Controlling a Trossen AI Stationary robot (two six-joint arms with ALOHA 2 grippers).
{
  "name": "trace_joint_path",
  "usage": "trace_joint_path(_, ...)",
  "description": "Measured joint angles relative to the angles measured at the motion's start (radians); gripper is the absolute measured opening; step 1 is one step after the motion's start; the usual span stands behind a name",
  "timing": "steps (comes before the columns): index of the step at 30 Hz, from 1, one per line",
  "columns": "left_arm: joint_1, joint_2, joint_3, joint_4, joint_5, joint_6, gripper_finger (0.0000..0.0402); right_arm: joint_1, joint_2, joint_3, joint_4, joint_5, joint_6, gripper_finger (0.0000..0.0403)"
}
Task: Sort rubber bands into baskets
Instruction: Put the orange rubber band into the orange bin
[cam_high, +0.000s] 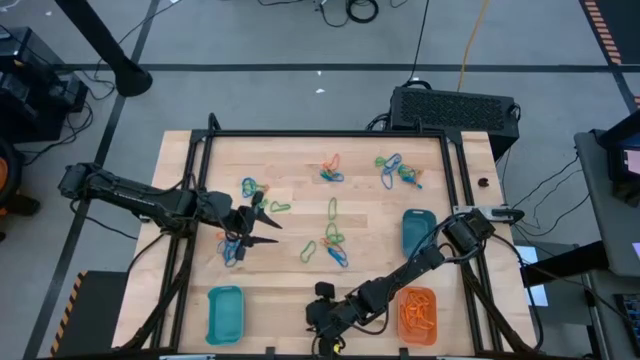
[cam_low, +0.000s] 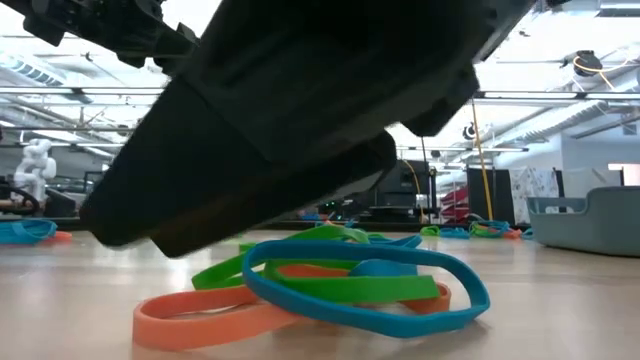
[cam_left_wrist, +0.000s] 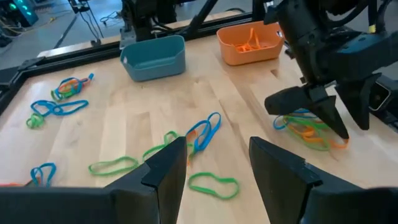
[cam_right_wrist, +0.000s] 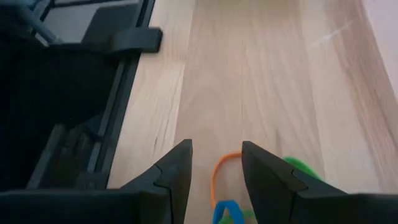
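Note:
A small pile of orange, green and blue rubber bands (cam_low: 320, 285) lies at the table's near edge, mid-width. My right gripper (cam_right_wrist: 216, 152) hovers low over it, slanting down and open. In the right wrist view an orange loop (cam_right_wrist: 222, 167) shows between its fingertips. Whether they touch the pile (cam_left_wrist: 308, 130) I cannot tell. My left gripper (cam_left_wrist: 217, 168) stands open and holds nothing, above the table's left-centre (cam_high: 268, 228). More rubber bands (cam_high: 333, 237) lie scattered over the middle and far half. The orange basket (cam_high: 418, 291) holds orange bands. Two teal baskets (cam_high: 225, 312) (cam_high: 417, 232) look bare.
A black frame (cam_high: 320, 134) runs around the wooden table top. My right arm (cam_high: 400, 280) crosses the table's near right part, between the orange basket and the teal basket (cam_left_wrist: 153, 57) beside it. Cables and a dark box (cam_high: 455, 108) lie beyond the far edge.

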Motion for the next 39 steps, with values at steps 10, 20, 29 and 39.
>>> trace_joint_path(10,0.000,0.000,0.000,-0.009,0.006,-0.010,0.0183,0.022,0.042,0.001,-0.014,0.003,0.084,0.0132)
trace_joint_path(20,0.000,0.000,0.000,-0.006,0.006,-0.011,0.0183,0.031,0.047,0.002,-0.040,0.043,0.087,0.0096)
trace_joint_path(29,0.000,0.000,0.000,-0.008,0.006,-0.012,0.0183,0.028,0.045,0.012,-0.076,0.059,0.076,0.0006)
trace_joint_path(39,0.000,0.000,0.000,-0.011,0.006,-0.013,0.0183,0.000,0.049,0.154,-0.101,0.051,0.009,0.0001)
